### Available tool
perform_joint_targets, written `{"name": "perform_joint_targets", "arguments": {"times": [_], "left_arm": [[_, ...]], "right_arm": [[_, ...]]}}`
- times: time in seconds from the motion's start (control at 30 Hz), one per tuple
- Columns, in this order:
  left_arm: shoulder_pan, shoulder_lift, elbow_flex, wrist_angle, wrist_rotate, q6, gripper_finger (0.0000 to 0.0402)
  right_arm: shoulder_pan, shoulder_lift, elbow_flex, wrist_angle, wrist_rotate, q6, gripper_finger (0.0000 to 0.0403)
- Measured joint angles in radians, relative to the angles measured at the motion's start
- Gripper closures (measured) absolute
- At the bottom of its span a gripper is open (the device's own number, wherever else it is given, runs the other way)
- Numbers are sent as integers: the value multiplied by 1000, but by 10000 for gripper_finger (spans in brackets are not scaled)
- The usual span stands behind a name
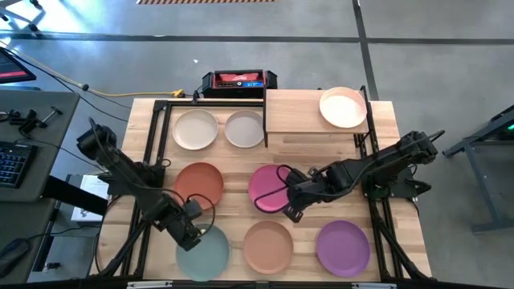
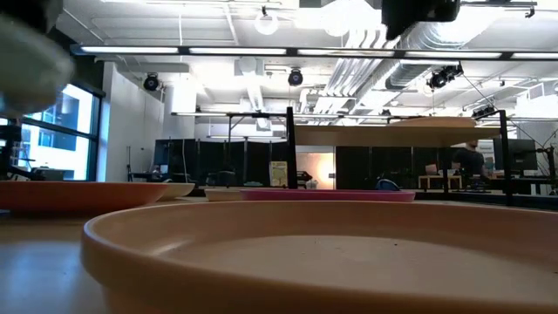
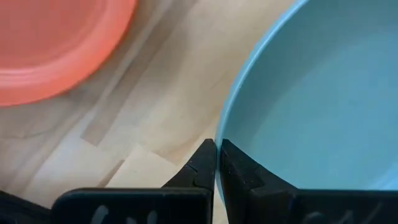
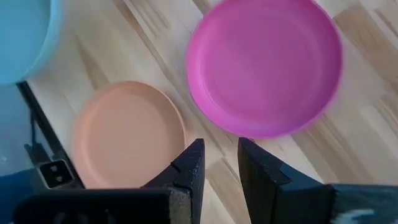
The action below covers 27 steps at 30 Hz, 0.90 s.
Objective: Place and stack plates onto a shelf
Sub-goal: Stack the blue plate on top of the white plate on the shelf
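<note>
Six plates lie in rows on the light-wood table: two off-white (image 1: 196,129) (image 1: 245,128), orange-red (image 1: 198,183), magenta (image 1: 269,186), tan (image 1: 268,245) and purple (image 1: 343,247). A pale peach plate (image 1: 344,107) rests flat on the shelf (image 1: 297,116) at the far right. My left gripper (image 1: 189,228) is shut on the teal plate (image 3: 311,93) at the near left. My right gripper (image 4: 221,163) hovers open above the table between the magenta plate (image 4: 264,65) and the tan plate (image 4: 127,130), with nothing between its fingers. My left gripper pinches the teal plate's rim (image 3: 219,134) on its far-left side, one finger inside the plate and one outside. The fingers come from above, pointing steeply down. The plate is held up off the table.
Black frame rails (image 1: 154,136) run along the table's left and right sides. A black and red box (image 1: 234,80) stands behind the far edge. Bare wood shows on the shelf's left half and between the plate rows.
</note>
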<state>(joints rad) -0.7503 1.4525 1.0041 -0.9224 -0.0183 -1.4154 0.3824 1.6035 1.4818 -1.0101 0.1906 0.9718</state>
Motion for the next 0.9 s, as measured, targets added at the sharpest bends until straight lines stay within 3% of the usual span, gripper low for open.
{"name": "perform_joint_targets", "arguments": {"times": [0.23, 0.43, 0.63, 0.9], "left_arm": [[97, -5, 74, -51, -126, -4, 401], [189, -5, 101, -50, -270, -4, 401], [264, -5, 101, -50, -283, 27, 401], [384, -5, 101, 21, -309, 147, 401]], "right_arm": [[0, 0, 0, 180, 112, -8, 327], [-13, 0, 0, 207, 151, -9, 327], [-35, 0, 0, 207, 201, -96, 327], [-95, 0, 0, 227, 186, -167, 327]]}}
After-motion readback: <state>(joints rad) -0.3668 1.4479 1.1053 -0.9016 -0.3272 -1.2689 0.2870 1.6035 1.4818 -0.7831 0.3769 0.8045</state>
